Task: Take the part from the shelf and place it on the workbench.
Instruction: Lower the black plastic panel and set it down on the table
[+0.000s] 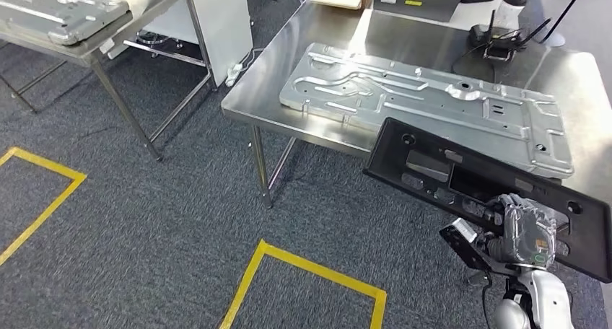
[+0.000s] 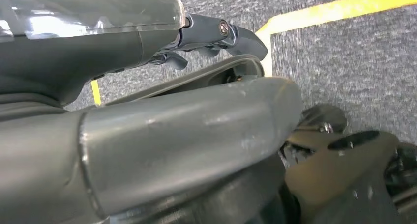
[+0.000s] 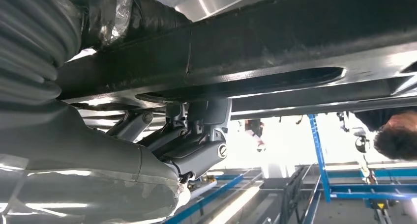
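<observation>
Head view: my right robot hand (image 1: 525, 231) grasping the black part (image 1: 462, 174) just off the steel surface (image 1: 289, 84) edge, beside the silver panel (image 1: 433, 102), left wrist view: my left robot hand (image 2: 147, 116) over carpet (image 2: 344, 52), grip unclear, right wrist view: fingers (image 3: 196, 150) under the part.

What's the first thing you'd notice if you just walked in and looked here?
The long black part, held up by the robot's right hand at the near edge of the shiny steel workbench. Next, the big silver stamped metal panel lying flat on that workbench just behind it. Then the yellow tape lines on the grey carpet.
</observation>
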### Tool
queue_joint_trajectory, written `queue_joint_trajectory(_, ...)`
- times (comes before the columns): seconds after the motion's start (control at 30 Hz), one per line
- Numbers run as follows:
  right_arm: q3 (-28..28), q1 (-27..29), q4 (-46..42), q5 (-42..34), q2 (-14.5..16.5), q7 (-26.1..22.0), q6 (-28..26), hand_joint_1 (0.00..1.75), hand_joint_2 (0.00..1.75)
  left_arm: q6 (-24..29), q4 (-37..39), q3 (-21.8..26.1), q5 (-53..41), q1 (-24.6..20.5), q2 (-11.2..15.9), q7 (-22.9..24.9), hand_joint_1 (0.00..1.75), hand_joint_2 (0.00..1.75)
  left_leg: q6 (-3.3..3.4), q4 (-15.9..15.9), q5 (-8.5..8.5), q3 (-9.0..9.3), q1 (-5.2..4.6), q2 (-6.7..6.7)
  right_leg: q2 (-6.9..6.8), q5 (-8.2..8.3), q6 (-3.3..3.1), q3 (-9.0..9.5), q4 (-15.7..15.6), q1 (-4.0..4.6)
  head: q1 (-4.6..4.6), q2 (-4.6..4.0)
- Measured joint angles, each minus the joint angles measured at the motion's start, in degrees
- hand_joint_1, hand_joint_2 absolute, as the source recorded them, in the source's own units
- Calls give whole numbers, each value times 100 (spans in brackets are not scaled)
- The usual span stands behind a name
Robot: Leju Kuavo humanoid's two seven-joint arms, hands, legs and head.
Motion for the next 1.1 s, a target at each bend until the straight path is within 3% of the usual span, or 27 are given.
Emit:
queue_joint_trajectory(0.07,13,-80,67,48,-26,11,7,175,175,-16,1,-1,-2,-18,-2,5,0,0,87,-62,-29,118,1,-14,-3,21,79,30,85,-9,4,-1)
queue_joint_trajectory(0.13,21,-148,127,80,-48,21,6,175,175,-24,1,-1,-4,-23,-2,7,0,0,168,-142,-58,274,8,-21,-28,71,130,-132,447,-28,8,-1)
queue_joint_trajectory(0.2,31,-201,185,104,-60,26,7,175,175,-24,1,-1,-8,-38,-1,7,0,0,213,-214,-112,402,1,-25,-52,-65,162,-571,1043,-33,9,1)
queue_joint_trajectory(0.27,48,-224,240,141,-62,38,8,175,175,-25,1,-1,-11,-41,-1,7,0,0,222,-269,-195,530,-15,-42,-60,-359,171,-1055,1462,-31,9,1)
queue_joint_trajectory(0.3,57,-226,265,156,-62,47,8,175,175,-25,1,-1,-13,-33,-1,7,0,0,220,-288,-253,612,-25,-53,-62,-435,164,-1213,1470,-29,10,1)
queue_joint_trajectory(0.33,65,-227,288,164,-62,55,8,175,175,-26,1,-1,-14,-22,-2,8,0,0,218,-299,-320,704,-37,-62,-63,-382,145,-1294,1315,-23,11,1)
queue_joint_trajectory(0.37,71,-228,309,168,-62,59,9,175,175,-27,1,-1,-15,-11,-4,10,0,0,216,-305,-395,799,-51,-67,-63,-160,110,-1318,1030,-12,11,0)
queue_joint_trajectory(0.43,88,-235,356,177,-62,68,14,175,175,-40,15,-2,-20,8,-20,16,0,0,204,-323,-544,942,-60,-71,-69,620,1,-1315,432,43,9,0)
queue_joint_trajectory(0.47,100,-243,380,185,-68,73,19,175,175,-48,25,-3,-25,5,-27,20,0,0,179,-348,-607,988,-54,-77,-76,895,-45,-1302,249,80,8,0)
queue_joint_trajectory(0.5,113,-255,401,196,-78,78,22,175,175,-55,34,-5,-32,-2,-31,23,0,0,149,-365,-640,1045,-47,-81,-78,1035,-84,-1281,147,115,8,0)
queue_joint_trajectory(0.57,134,-325,424,216,-114,82,27,175,175,-58,38,-14,-45,-41,-28,27,0,0,68,-331,-596,1131,-48,-78,-68,932,-141,-1141,52,128,11,-1)
queue_joint_trajectory(0.63,144,-416,446,235,-141,91,28,175,175,-62,38,-29,-52,-76,-23,28,0,0,16,107,-423,979,-55,-58,-56,842,-206,-919,-54,86,9,0)
queue_joint_trajectory(0.7,157,-481,483,252,-151,99,36,175,175,-64,38,-39,-55,-98,-22,31,0,0,-15,856,-419,504,-48,-39,-61,721,-242,-699,-121,52,3,0)
queue_joint_trajectory(0.77,183,-516,533,267,-154,100,56,175,175,-66,38,-40,-56,-93,-21,41,0,0,-55,1309,-815,3,-40,-27,-57,554,-241,-496,-133,34,1,0)
queue_joint_trajectory(0.83,202,-526,587,276,-155,105,77,175,175,-66,38,-40,-58,-67,-16,52,0,0,-83,1211,-1188,-291,-36,-23,-45,364,-219,-264,-134,25,0,0)
queue_joint_trajectory(0.87,207,-532,611,280,-155,107,82,175,175,-66,38,-40,-59,-54,-12,55,0,0,-79,977,-1138,-358,-37,-22,-40,263,-203,-138,-134,24,-1,0)
queue_joint_trajectory(0.9,215,-538,634,282,-154,109,86,175,175,-67,39,-40,-59,-37,-7,57,0,0,-59,653,-823,-388,-43,-21,-41,162,-186,-35,-138,23,1,-1)
queue_joint_trajectory(0.97,238,-566,682,285,-152,109,91,175,175,-68,41,-40,-59,-9,8,61,0,0,-3,85,92,-411,-74,-28,-28,-22,-131,125,-127,35,3,0)
queue_joint_trajectory(1.0,251,-581,700,285,-152,111,93,175,175,-68,42,-40,-59,-3,13,65,0,0,27,-62,411,-407,-90,-31,-18,-86,-94,164,-152,37,6,0)
queue_joint_trajectory(1.03,263,-595,714,288,-153,113,96,175,175,-68,43,-40,-60,-7,19,69,0,0,53,-123,519,-387,-103,-32,-4,-99,-55,203,-147,38,6,1)
queue_joint_trajectory(1.1,285,-613,725,298,-162,118,97,175,175,-69,43,-44,-61,-16,23,75,0,0,105,-224,449,-247,-99,-34,-3,29,10,158,14,22,10,-1)
